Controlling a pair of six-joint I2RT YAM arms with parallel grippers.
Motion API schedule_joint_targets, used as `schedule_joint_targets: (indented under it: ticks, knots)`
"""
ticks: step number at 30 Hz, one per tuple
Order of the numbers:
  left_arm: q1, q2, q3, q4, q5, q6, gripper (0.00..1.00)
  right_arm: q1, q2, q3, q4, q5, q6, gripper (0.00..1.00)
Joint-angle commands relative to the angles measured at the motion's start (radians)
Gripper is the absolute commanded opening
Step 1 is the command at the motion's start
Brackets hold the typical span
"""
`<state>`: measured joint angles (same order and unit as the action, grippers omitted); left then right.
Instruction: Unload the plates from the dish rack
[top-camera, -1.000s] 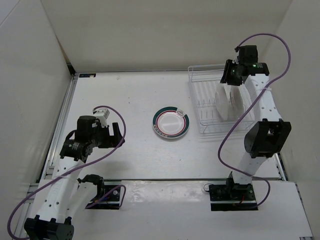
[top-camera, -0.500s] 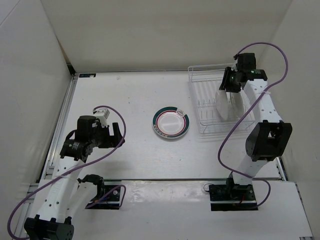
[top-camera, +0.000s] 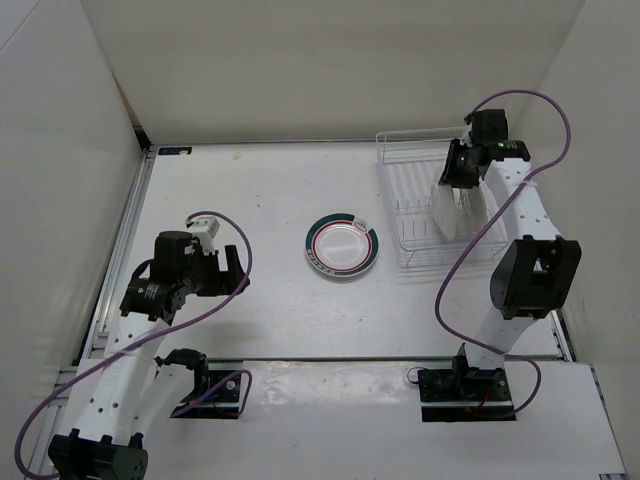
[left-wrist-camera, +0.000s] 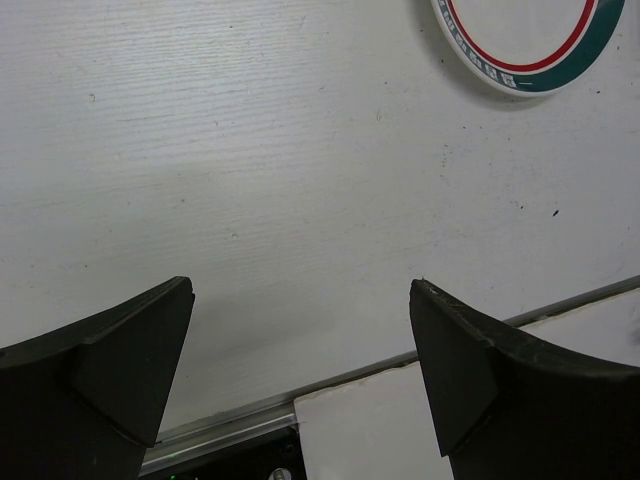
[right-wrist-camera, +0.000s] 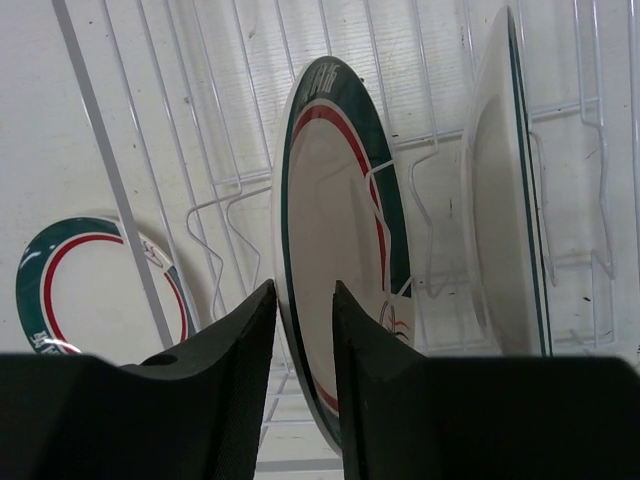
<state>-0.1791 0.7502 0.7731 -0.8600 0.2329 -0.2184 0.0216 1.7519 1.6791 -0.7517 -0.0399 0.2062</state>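
The dish rack (top-camera: 386, 190) stands at the back right with two plates upright in it. My right gripper (top-camera: 455, 186) reaches down onto the nearer one. In the right wrist view the gripper (right-wrist-camera: 305, 300) has a finger on each side of the green-and-red-ringed plate (right-wrist-camera: 330, 180) and is closing on its rim. The second plate (right-wrist-camera: 500, 200) stands edge-on to the right, between the rack's wires (right-wrist-camera: 90, 120). Another ringed plate (top-camera: 342, 246) lies flat on the table's middle. My left gripper (left-wrist-camera: 300, 330) is open over bare table, at the near left.
The rack's prongs and side wires crowd closely round the plate between the fingers. The enclosure's white walls stand close behind and to the right of the rack. A raised white strip (left-wrist-camera: 420, 420) and metal rail run along the table's near edge.
My right gripper has come down and slightly left onto the nearer plate, and its jaws have narrowed around the rim. The left arm has stayed still.
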Motion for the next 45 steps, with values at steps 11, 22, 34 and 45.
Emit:
schedule_joint_targets:
  ticks: [11, 22, 34, 45]
  knots:
    - [-0.003, 0.006, -0.005, 0.012, 0.008, -0.001, 1.0, -0.011, 0.015, 0.042, 0.011, 0.009, -0.001, 0.18]
    - [-0.003, 0.018, -0.008, 0.015, 0.014, -0.001, 1.0, -0.074, 0.011, 0.076, 0.002, -0.015, 0.002, 0.07]
    - [-0.005, 0.024, -0.006, 0.018, 0.011, -0.001, 1.0, -0.091, -0.029, 0.102, -0.001, -0.06, 0.018, 0.0]
    - [-0.003, 0.026, -0.006, 0.016, 0.003, -0.001, 1.0, -0.088, -0.077, 0.168, -0.02, -0.048, 0.021, 0.0]
